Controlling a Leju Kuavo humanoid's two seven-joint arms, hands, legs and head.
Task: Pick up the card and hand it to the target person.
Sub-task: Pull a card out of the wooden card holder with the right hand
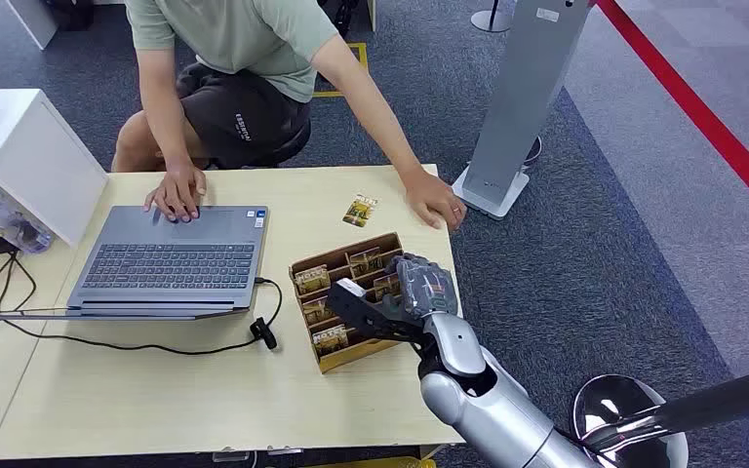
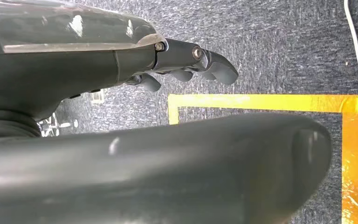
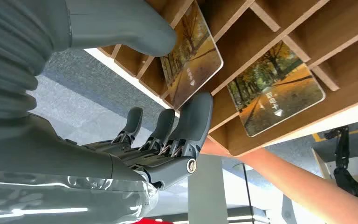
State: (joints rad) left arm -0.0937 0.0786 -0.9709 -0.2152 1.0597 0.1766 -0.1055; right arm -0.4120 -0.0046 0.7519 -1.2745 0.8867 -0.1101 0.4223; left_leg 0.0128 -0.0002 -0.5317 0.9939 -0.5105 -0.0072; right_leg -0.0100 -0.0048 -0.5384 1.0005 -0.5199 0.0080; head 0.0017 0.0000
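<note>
Our right robot hand (image 1: 412,292) is at the wooden card rack (image 1: 346,300) on the desk (image 1: 156,390), over its right-hand slots. In the right wrist view the thumb (image 3: 121,28) sits on one side of a card (image 3: 193,53) with an autumn-tree print and the fingers (image 3: 193,116) on the other, fingertip at the card's lower edge. It looks like a pinch forming, but we can't tell if the card is actually clamped, so we call the right hand's state unconfirmed. The card is not yet out of its slot.

Our left robot hand (image 2: 191,63) hangs over carpet beside yellow floor tape (image 2: 270,102), fingers curled in, holding nothing.

How we'd do this step well, our judgement:
- Close thumb and fingers on the card's flat faces, not on the wooden divider (image 3: 247,9).
- Keep clear of the neighbouring card (image 3: 275,88) in the next slot.
- Pull along the slot's tilt, not straight up, or the light rack probably drags with it.
- Confirm the grip in the wrist view before lifting.

The person (image 1: 244,58) sits across the desk, one hand (image 1: 177,190) on the laptop (image 1: 171,258), the other hand (image 1: 436,200) resting at the far right desk edge, near the rack. That nearer hand is the likely handover point. A loose card (image 1: 360,210) lies flat on the desk just beyond the rack.
</note>
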